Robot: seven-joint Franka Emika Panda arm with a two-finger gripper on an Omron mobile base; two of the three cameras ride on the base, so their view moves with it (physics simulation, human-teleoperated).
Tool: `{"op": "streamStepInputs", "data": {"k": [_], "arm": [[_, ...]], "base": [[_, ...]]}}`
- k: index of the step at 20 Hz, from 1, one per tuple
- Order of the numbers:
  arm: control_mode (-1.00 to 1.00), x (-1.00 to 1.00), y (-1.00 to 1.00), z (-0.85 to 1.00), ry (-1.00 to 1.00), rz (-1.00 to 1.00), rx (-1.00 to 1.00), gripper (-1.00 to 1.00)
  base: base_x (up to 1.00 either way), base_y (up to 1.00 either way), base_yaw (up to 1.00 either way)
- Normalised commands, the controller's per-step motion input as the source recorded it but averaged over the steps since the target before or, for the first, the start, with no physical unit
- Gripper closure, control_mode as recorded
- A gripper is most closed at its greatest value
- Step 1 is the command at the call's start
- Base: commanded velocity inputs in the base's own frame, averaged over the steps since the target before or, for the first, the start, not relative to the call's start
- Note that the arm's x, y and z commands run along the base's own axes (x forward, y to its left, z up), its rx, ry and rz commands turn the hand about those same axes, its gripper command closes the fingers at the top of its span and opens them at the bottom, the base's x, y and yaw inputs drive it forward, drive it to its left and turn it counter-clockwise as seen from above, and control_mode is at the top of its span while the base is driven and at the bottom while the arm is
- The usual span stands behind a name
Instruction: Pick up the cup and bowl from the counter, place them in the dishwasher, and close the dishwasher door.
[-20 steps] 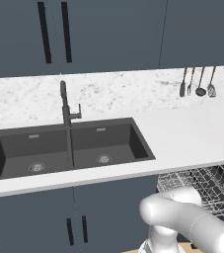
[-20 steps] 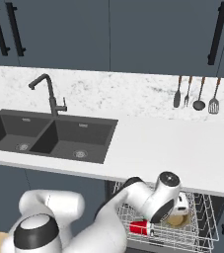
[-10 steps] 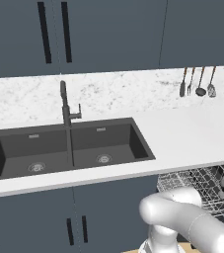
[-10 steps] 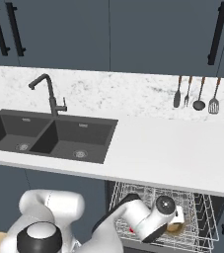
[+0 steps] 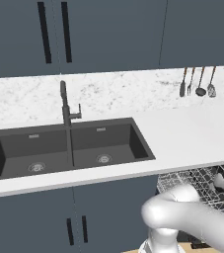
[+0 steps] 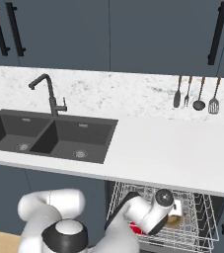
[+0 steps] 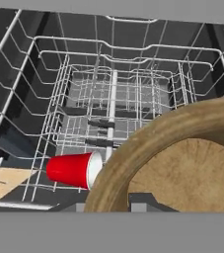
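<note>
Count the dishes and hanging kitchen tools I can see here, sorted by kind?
Red cups: 1
Wooden bowls: 1
Hanging utensils: 4
Total: 6

A golden-brown, wood-grained bowl (image 7: 182,158) with a lighter inside sits beside a bright red cup (image 7: 74,169) with a white rim, over the silver wire rack (image 7: 108,99) of the dark-walled dishwasher (image 6: 202,210). Above, the plain white surface (image 6: 172,153) meets a speckled white marble backsplash (image 6: 118,91) and a black double sink (image 5: 69,148) with a black tap (image 5: 66,104). Dark blue-grey cabinets (image 5: 108,34) carry vertical black handles (image 5: 44,32), and dark utensils (image 6: 195,94) hang against the marble.
</note>
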Motion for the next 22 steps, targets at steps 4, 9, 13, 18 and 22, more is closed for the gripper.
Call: {"op": "streamStepInputs", "data": {"k": [4,9,13,18,22], "arm": [[-1.00,0.53,0.04,-0.42,0.05,-0.02,0.00,1.00],[-1.00,0.31,0.05,-0.51,0.00,-0.02,0.05,1.00],[-1.00,0.19,0.00,-0.46,0.00,-0.03,0.08,1.00],[-1.00,0.21,0.00,-0.41,0.01,-0.02,0.02,1.00],[-1.00,0.30,0.00,-0.31,0.04,0.00,0.00,1.00]], "base": [[0.00,0.00,0.00],[0.00,0.00,0.00],[0.00,0.00,0.00],[0.00,0.00,0.00],[0.00,0.00,0.00]]}}
